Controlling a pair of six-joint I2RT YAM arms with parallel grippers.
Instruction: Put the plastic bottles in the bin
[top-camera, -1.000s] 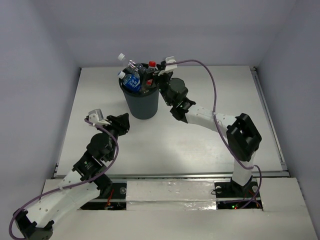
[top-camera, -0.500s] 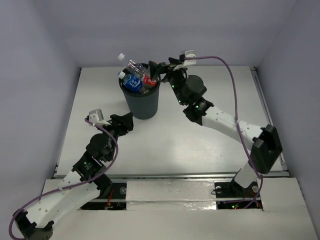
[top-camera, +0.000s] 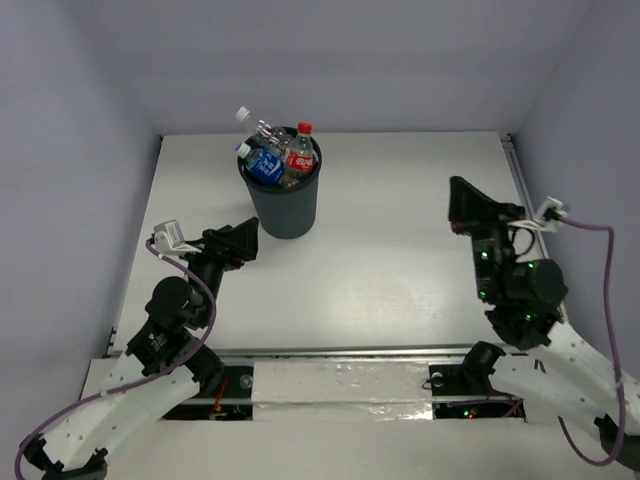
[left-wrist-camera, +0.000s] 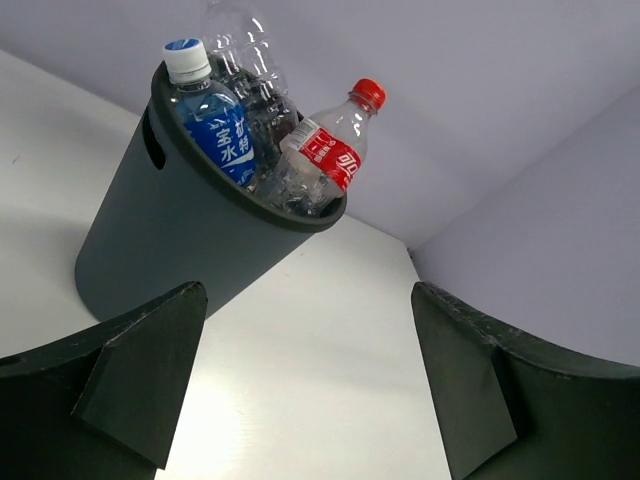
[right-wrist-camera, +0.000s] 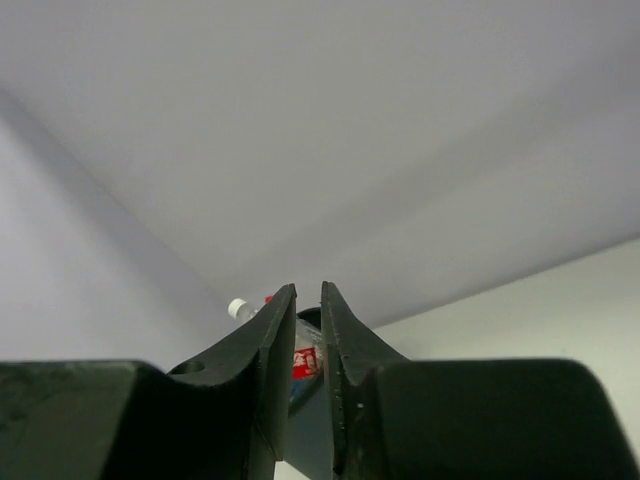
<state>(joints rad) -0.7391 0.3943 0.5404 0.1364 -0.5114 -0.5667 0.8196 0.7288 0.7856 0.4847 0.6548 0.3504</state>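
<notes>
Left claw (top-camera: 238, 243): spread wide, empty, just on the near side of the bin (top-camera: 285, 208), aimed at its base.
Right claw (top-camera: 462, 205): pinched shut on nothing, at the table's (top-camera: 400, 270) right side, well apart from the bin.
Bin: black, upright, toward the table's far left.
Plastic bottles (top-camera: 278, 158): packed inside the bin, necks above the rim; red-labelled bottle (top-camera: 300, 150) right, blue-labelled bottle (top-camera: 264, 163) left, clear bottle (top-camera: 258, 128) leaning out behind.

I see my right gripper (right-wrist-camera: 308, 290) closed to a thin slit on nothing, and far beyond it the bin (right-wrist-camera: 305, 425), a red-labelled bottle (right-wrist-camera: 303, 360) and, further left, a white cap (right-wrist-camera: 237, 307).
</notes>
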